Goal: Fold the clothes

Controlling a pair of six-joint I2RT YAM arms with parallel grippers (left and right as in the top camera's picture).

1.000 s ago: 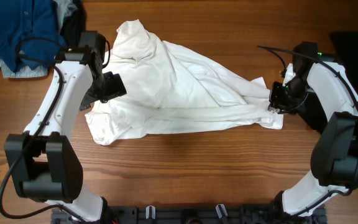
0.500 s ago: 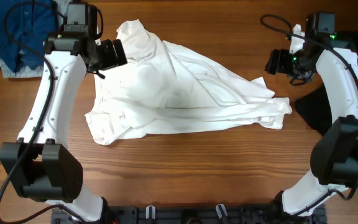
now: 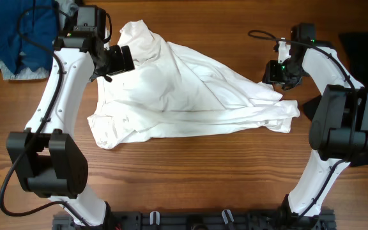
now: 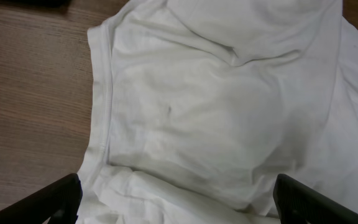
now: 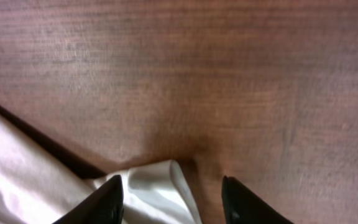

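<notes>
A large white wrinkled shirt [image 3: 184, 96] lies spread across the middle of the wooden table [image 3: 190, 166]. My left gripper [image 3: 125, 59] hovers over the shirt's upper left part, near the collar end. In the left wrist view the left gripper [image 4: 179, 205] is wide open above the white shirt [image 4: 216, 112], touching nothing. My right gripper [image 3: 272, 73] sits at the shirt's upper right corner. In the right wrist view the right gripper [image 5: 169, 202] has its jaws apart, with a tip of the white shirt [image 5: 157, 186] lying between them, unpinched.
A blue garment [image 3: 15, 32] is heaped at the back left, with a pale striped piece [image 3: 18, 70] under it. A black garment [image 3: 363, 48] lies at the right edge behind the right arm. Bare wood [image 5: 197, 74] lies beyond the shirt's corner.
The right gripper let go of the shirt's right end, lifted away, then came back down at its upper right corner. The left gripper moved from the shirt's left edge up toward the collar.
</notes>
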